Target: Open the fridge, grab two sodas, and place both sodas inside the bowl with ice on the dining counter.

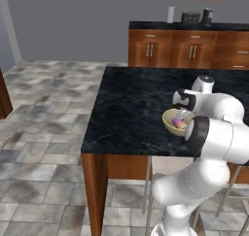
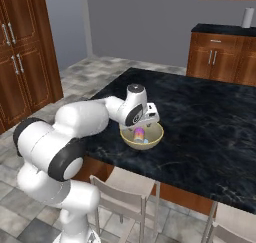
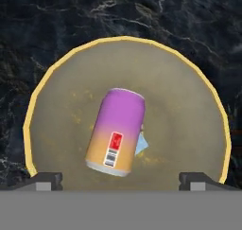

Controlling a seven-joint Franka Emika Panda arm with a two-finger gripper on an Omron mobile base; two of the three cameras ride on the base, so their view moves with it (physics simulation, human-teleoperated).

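gripper (image 3: 121, 181): fingers spread wide with nothing between them; the two dark tips sit at 7 and 5 o'clock of the hand view, hanging just above the bowl. In the right base view the hand (image 2: 145, 116) is over the bowl's far rim.
purple-pink can (image 3: 115, 132): lies on its side inside the bowl, a little tilted, purple end toward 12 o'clock, yellow-orange end toward 6 o'clock, a small red and white label facing up. It rests near the bowl's middle, apart from both fingertips. Seen also in the right base view (image 2: 139, 133) and the left base view (image 1: 179, 124).
pale blue piece (image 3: 140, 145): small, just beside the can at its 4 o'clock, on the bowl floor.
bowl (image 3: 52, 82): round, tan with a yellow rim, standing on the dining counter. In the right base view (image 2: 154, 140) it is near the counter's front edge; in the left base view (image 1: 169, 121) the arm hides its right side.
dining counter (image 2: 210, 117): black veined slab on a brown wood base, stretching beyond the bowl toward 12 o'clock.
chairs (image 2: 122, 194): pale, tucked under the counter's near edge.
back cabinets (image 1: 189, 48): brown wood with a dark top, far behind the counter at 12 o'clock in the left base view.
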